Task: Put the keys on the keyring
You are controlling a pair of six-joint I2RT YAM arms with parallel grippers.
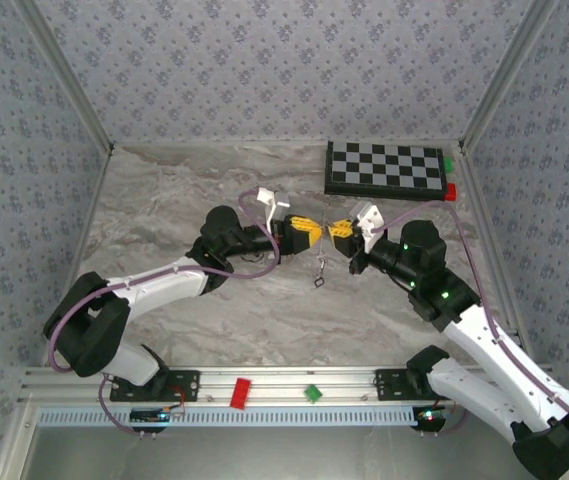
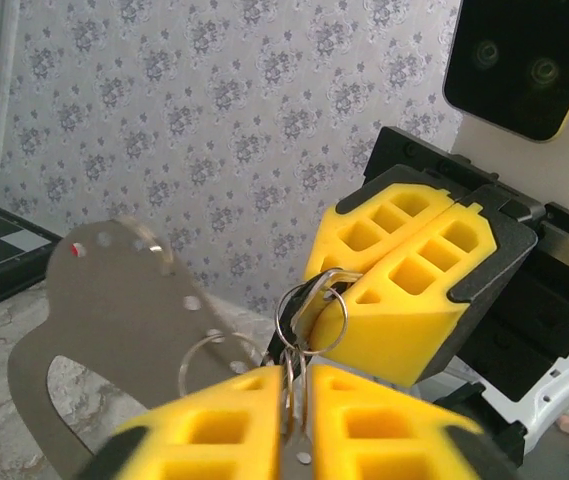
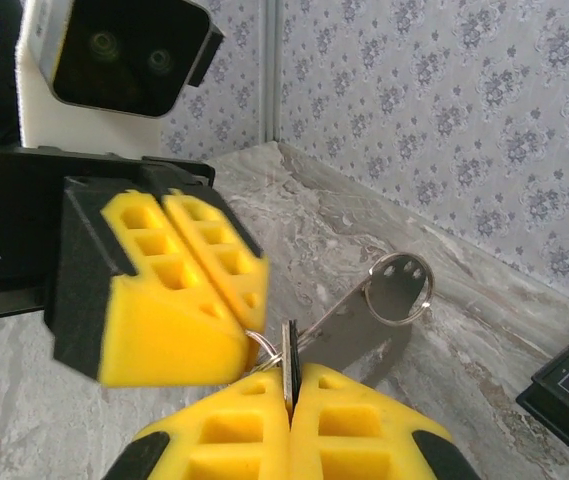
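Above the middle of the marble table my two grippers meet tip to tip. My left gripper [image 1: 314, 230] [image 2: 294, 388] is slightly open around the thin wires of the keyring [image 2: 278, 319], which stick up between its yellow fingers. My right gripper [image 1: 338, 230] [image 3: 289, 395] is shut on a key [image 3: 291, 357] with a black head, held edge-on against the ring. In the left wrist view the right gripper [image 2: 332, 276] presses that key [image 2: 294, 298] into the ring. A flat metal tag [image 2: 114, 300] [image 3: 396, 290] with holes and a small ring hangs from the bunch [image 1: 320, 272].
A checkered board [image 1: 384, 168] lies at the back right, with a green block [image 1: 448, 163] and a red block [image 1: 450, 191] at its right end. A red block [image 1: 240, 392] and a green block [image 1: 312, 393] rest on the front rail. Patterned walls close in three sides.
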